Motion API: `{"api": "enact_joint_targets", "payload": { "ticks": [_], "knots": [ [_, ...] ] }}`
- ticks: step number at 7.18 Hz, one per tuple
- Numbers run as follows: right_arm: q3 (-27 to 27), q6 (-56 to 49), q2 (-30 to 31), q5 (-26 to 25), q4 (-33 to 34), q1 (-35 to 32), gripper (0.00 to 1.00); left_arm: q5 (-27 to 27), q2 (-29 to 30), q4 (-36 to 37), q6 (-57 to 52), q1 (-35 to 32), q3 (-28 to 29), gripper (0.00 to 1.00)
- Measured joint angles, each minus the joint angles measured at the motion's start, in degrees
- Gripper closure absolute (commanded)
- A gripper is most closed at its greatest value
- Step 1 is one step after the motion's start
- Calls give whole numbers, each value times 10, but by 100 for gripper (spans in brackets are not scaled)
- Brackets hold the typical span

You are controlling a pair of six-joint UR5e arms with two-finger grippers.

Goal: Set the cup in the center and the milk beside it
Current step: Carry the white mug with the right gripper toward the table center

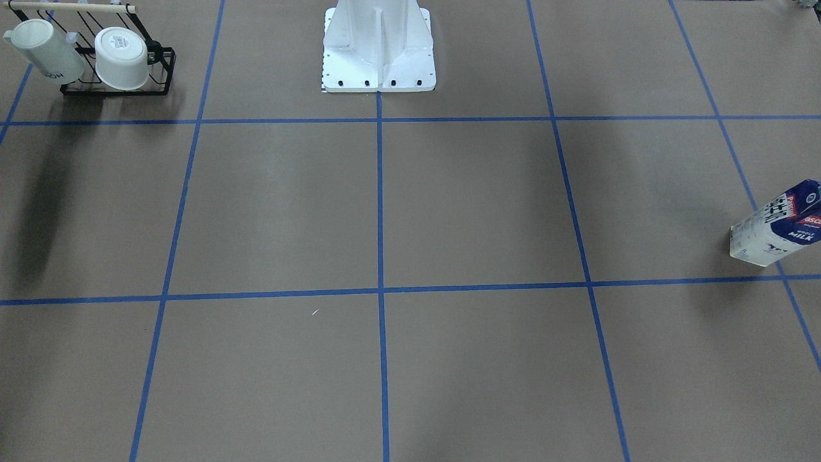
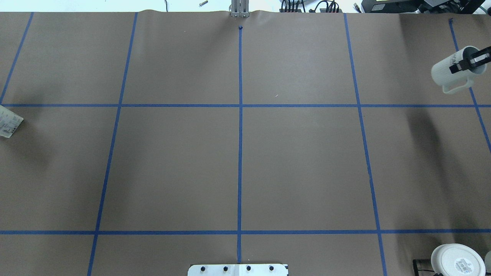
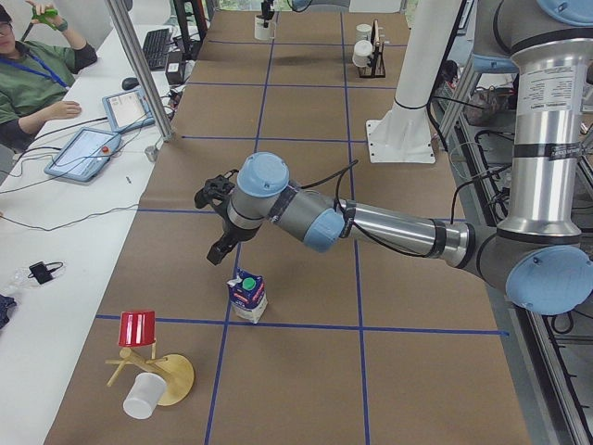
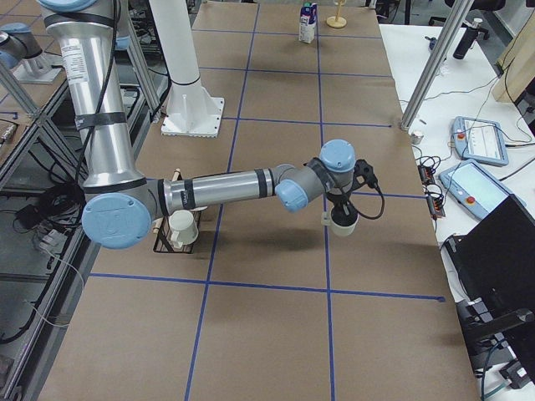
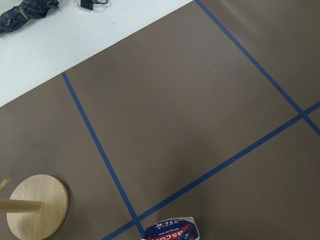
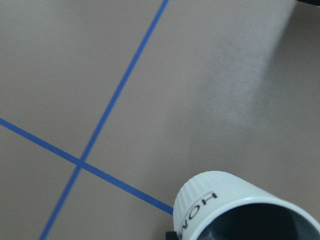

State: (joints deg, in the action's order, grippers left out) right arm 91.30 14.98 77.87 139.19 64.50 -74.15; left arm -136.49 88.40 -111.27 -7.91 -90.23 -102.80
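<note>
The cup [image 2: 448, 74], a white mug with dark lettering, hangs in my right gripper [image 2: 466, 63] above the table's far right part. The gripper is shut on its rim. The cup's rim also fills the bottom of the right wrist view [image 6: 235, 205] and shows in the exterior right view [image 4: 343, 220]. The milk [image 3: 247, 295], a blue and white carton with a green cap, stands at the far left [image 1: 773, 228] [image 2: 9, 122]. My left gripper [image 3: 220, 222] hovers above and beside it, apart from it. I cannot tell whether it is open or shut.
A black rack [image 1: 118, 86] near my right side holds two more white mugs [image 1: 122, 58] [image 1: 42, 51]. A wooden stand [image 3: 162, 375] with a red cup [image 3: 137, 327] and a white cup [image 3: 141, 397] is close to the milk. A white post's foot is at the middle of the table's edge.
</note>
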Motion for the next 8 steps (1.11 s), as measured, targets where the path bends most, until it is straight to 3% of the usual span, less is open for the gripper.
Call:
{"api": "enact_joint_targets", "payload": {
  "ticks": [1,3,6,8],
  "knots": [
    [7,67,-44,-2,2,40,100,0,-1,0,0,0,3,1],
    [12,199,-131,-53,17,123,100,0,-2,0,0,0,11,1],
    [37,255,-255,-181,193,242,100,0,-3,0,1,0,19,1],
    [23,317,-331,-284,268,337,100,0,-5,0,0,0,23,1]
  ]
}}
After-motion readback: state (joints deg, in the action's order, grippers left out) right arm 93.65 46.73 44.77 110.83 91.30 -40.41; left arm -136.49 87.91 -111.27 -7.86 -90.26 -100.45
